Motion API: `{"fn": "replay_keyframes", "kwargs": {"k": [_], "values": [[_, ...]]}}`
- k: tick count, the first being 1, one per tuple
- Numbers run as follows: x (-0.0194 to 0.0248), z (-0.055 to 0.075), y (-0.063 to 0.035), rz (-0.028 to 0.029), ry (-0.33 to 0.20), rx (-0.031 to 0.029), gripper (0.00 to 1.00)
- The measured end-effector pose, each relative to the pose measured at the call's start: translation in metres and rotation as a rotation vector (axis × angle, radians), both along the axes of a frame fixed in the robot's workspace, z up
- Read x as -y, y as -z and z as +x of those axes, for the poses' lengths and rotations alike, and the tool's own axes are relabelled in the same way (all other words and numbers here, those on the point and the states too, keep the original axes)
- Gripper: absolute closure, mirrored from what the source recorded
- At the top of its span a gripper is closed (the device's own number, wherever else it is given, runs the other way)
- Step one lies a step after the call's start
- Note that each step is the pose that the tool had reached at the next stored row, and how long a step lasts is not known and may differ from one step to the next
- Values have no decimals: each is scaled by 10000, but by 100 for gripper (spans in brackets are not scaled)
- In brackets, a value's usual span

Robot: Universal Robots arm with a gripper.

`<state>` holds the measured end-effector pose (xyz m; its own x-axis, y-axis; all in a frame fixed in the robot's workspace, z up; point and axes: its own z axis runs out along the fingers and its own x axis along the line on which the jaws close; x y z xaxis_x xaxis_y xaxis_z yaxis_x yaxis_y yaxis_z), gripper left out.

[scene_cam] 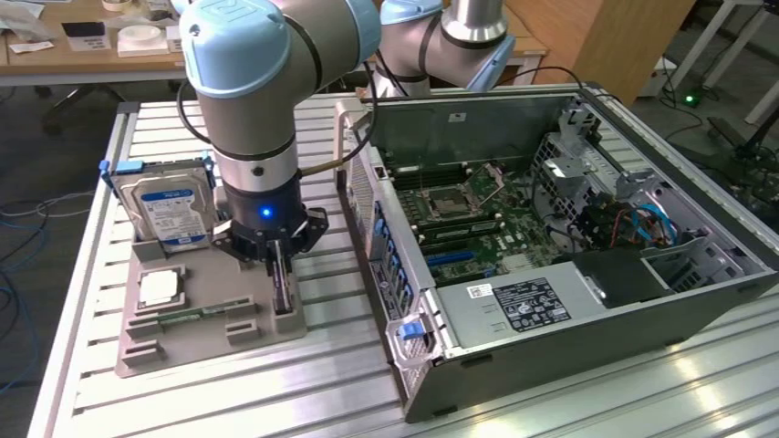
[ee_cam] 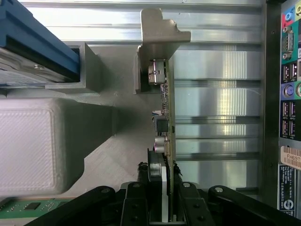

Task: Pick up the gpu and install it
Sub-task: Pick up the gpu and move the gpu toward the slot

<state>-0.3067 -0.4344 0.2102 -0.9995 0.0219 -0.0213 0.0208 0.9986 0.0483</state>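
The pick-up step is in hand: the pincer (scene_cam: 279, 263) is clamped on the upper edge of the gpu (scene_cam: 284, 290). The gpu stands edge-on in a slot of the matte grey plastic holder (scene_cam: 207, 336) on the ribbed aluminium bench (scene_cam: 353, 383), just beside the open computer case (scene_cam: 487, 114). The slot looks snug, so freeing the gpu probably calls for a straight pull with no twist; it is a thin, stiff slab with a dark cooler on one face and a stepped bare-metal bracket (ee_cam: 157, 33) at its end.

A blue-labelled drive (scene_cam: 171, 208) stood upright at the exterior view's left in a grey tray (scene_cam: 182, 351); a chip (scene_cam: 160, 289) lay flat just below it; an open case (scene_cam: 548, 360) lay at that view's right on the slatted table (scene_cam: 244, 401), motherboard (scene_cam: 487, 233) exposed.
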Motion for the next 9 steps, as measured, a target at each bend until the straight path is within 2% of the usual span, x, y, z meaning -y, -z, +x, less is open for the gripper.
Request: {"fn": "replay_keyframes", "kwargs": {"k": [9], "values": [[1, -1, -108, 10, 0, -2, 72]]}}
